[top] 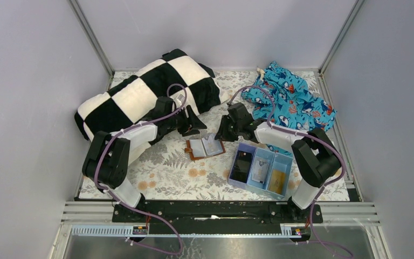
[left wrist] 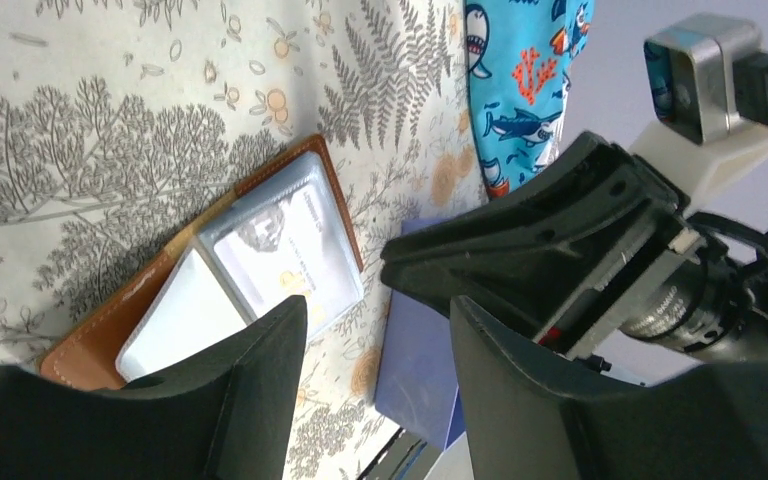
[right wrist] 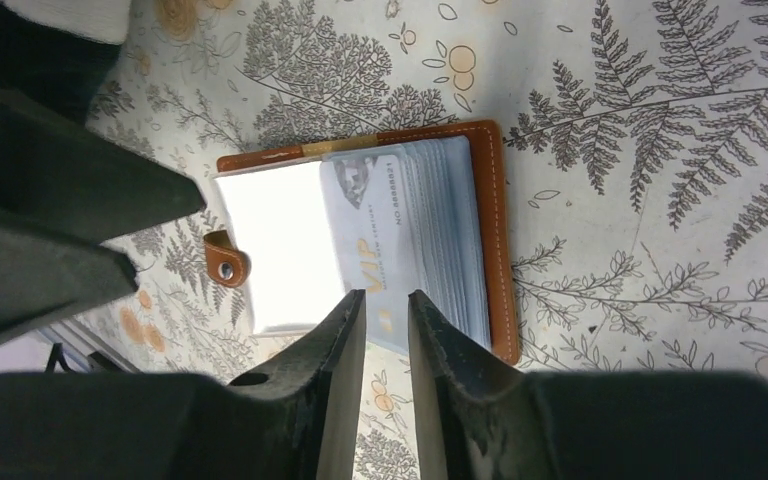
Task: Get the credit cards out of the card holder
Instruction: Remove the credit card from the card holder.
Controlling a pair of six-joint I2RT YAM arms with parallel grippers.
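Observation:
The brown leather card holder lies open on the fern-print cloth between my grippers. A pale card marked VIP sits in its clear sleeves. My right gripper hovers over the holder's far edge with its jaws a narrow gap apart and nothing between them. My left gripper is open and empty beside the holder. An orange-gold card and a pale card lie in the light blue tray.
A black blocky item fills the tray's left compartment. A black-and-white checkered blanket lies at the back left, and a blue shark-print cloth at the back right. The two grippers stand close together over the holder.

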